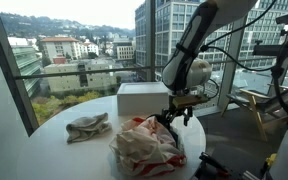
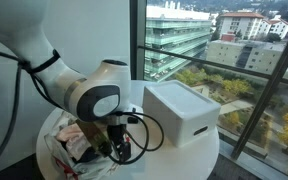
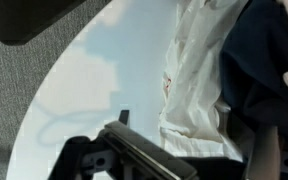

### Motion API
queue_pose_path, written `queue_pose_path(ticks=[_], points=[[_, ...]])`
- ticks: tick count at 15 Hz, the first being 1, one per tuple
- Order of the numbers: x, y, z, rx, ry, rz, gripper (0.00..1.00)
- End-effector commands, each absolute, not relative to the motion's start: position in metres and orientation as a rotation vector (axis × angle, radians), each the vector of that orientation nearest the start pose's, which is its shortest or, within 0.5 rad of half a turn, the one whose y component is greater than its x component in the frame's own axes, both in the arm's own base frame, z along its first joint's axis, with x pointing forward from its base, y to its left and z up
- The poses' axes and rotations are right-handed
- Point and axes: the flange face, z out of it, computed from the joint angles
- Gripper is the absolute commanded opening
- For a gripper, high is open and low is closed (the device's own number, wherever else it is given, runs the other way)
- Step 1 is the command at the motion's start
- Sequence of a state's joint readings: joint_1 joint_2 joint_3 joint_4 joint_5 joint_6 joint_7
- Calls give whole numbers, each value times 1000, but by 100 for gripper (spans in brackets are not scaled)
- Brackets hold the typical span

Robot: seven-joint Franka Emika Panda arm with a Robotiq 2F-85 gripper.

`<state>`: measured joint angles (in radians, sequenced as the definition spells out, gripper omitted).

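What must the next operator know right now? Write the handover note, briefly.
Claw: open, holding nothing, low over the edge of the red-and-white bag of clothes; whether it touches cannot be told.
Things: that bag lies crumpled on the round table, next to the white box; a smaller grey cloth lies apart from it.
Done: nothing gripped or lifted.
Left: any grasp of the bag.

Bag white with red trim; box (image 1: pixel 144 98) white; rag (image 1: pixel 88 127) seemingly greyish-beige; table (image 1: pixel 92 106) white.

We face the windows (image 1: pixel 84 40) in both exterior views, sharing the white box (image 1: pixel 142 98); our wrist view, seemingly tilted, hugs the table (image 3: pixel 74 90) at nine o'clock.
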<state>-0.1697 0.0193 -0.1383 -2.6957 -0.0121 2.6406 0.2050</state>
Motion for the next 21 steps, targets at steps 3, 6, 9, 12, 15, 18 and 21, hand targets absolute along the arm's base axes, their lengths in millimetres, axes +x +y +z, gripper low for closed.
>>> queue_pose_path(ticks=[3, 6, 9, 12, 15, 18, 21], points=[[386, -115, 209, -2982, 716, 116, 100], [385, -120, 203, -2985, 715, 125, 100], [385, -120, 198, -2991, 698, 132, 71], [384, -118, 197, -2992, 682, 129, 54], [384, -117, 198, -2992, 679, 123, 31], [384, -116, 205, -3031, 694, 110, 8], [384, -114, 215, -3083, 722, 118, 0]])
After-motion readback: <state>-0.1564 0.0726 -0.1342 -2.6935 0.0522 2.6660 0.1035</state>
